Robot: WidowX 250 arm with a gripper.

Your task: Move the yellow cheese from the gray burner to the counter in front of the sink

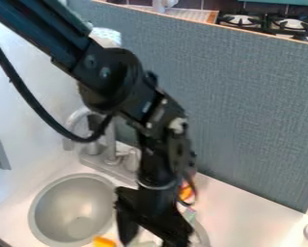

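Hanging beside the round sink (pixel 71 207), the gripper (pixel 153 240) is released, its fingers spread apart — the orange piece (pixel 104 241) lies between them and the sink, just beside the rim.

Smooth metallic sink (pixel 41 208) — rough, matt, cloth-like grey panel (pixel 246 106)
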